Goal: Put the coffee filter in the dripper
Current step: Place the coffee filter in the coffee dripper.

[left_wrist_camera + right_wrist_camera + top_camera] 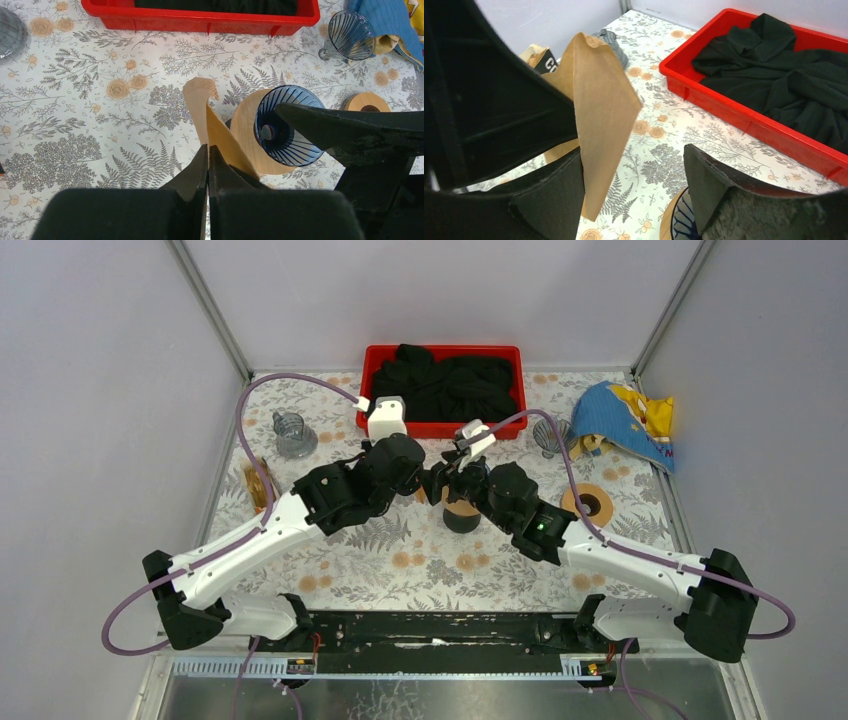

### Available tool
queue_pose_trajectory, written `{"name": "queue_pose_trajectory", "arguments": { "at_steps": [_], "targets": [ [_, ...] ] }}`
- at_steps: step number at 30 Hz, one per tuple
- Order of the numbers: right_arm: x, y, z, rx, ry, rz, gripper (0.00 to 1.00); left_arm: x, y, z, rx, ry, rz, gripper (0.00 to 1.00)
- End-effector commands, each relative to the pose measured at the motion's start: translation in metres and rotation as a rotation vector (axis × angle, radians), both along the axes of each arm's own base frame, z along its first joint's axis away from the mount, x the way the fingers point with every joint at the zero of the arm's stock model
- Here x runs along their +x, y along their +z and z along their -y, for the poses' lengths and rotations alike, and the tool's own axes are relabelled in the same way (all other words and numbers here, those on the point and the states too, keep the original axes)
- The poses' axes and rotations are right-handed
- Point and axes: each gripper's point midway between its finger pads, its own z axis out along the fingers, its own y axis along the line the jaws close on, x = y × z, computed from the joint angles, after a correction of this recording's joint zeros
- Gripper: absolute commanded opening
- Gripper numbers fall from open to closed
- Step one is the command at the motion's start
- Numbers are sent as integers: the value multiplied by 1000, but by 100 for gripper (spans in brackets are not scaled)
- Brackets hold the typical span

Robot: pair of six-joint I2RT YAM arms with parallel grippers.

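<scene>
Grey-patterned table (420,570) carries the dripper (282,132) at its middle, where both arms can reach it. The right gripper (636,160) stands with jaws wide apart and one finger against the paper, probably to take or spread it. The left gripper (207,147) is clamped on an edge of the brown filter (601,110), holding it upright just beside the dripper, not yet inside.

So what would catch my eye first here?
Probably the brown filter, pinched upright by the left gripper over the middle of the table, right beside a blue ribbed dripper sitting in a wooden ring. Behind them, at the far edge, a bright red tray holds a heap of black cloth.
</scene>
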Motion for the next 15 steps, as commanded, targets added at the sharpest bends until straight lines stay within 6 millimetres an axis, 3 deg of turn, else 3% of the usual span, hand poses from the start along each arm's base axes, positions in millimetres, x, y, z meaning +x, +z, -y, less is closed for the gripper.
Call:
{"name": "queue_pose_trajectory", "arguments": {
  "at_steps": [1,9,15],
  "targets": [
    [11,24,10,84,-94,65,73,4,22,10,-59,-11,44,0],
    [12,24,0,61,-57,76,68,0,24,18,-95,-52,36,0],
    [14,29,0,47,-64,87,58,-4,28,22,-129,-80,36,0]
  ]
}}
